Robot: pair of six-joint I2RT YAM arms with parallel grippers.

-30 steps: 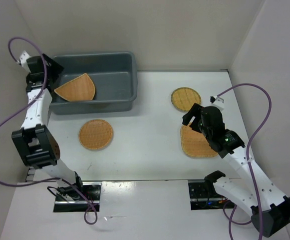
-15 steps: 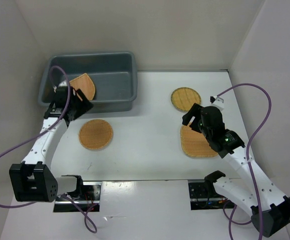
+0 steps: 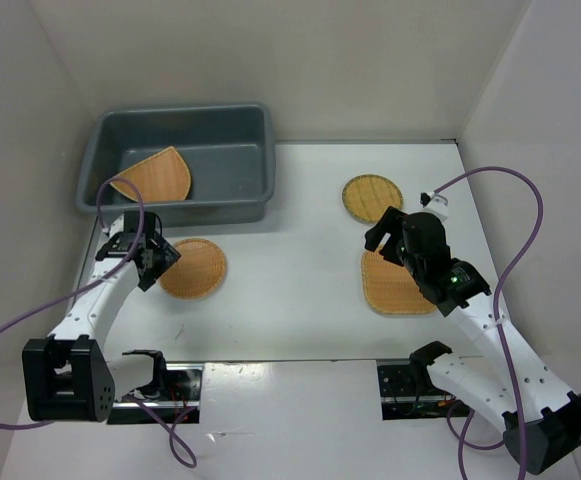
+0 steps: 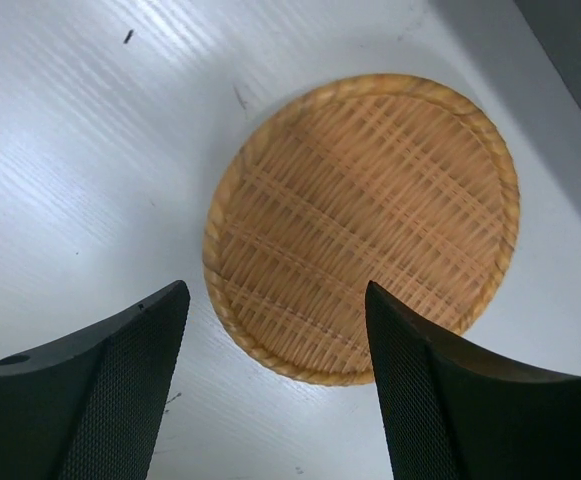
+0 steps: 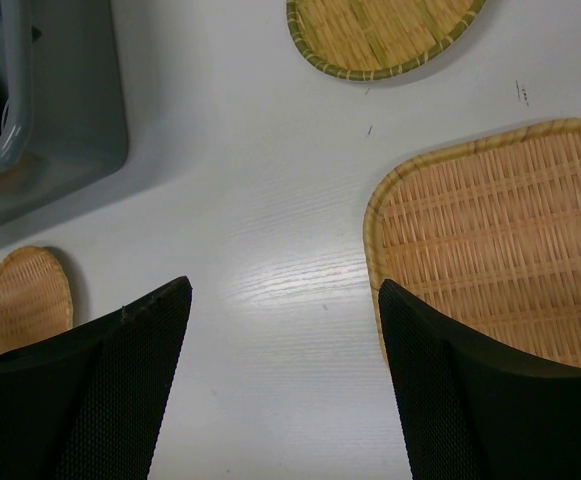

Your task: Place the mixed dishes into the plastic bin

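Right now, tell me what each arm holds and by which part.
Nothing is held. The left gripper hangs open above the round woven plate; the right gripper is open beside the rounded-square plate, touching neither.

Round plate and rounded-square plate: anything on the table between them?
Nothing; in the top external view only bare white table separates the round plate from the rounded-square plate.
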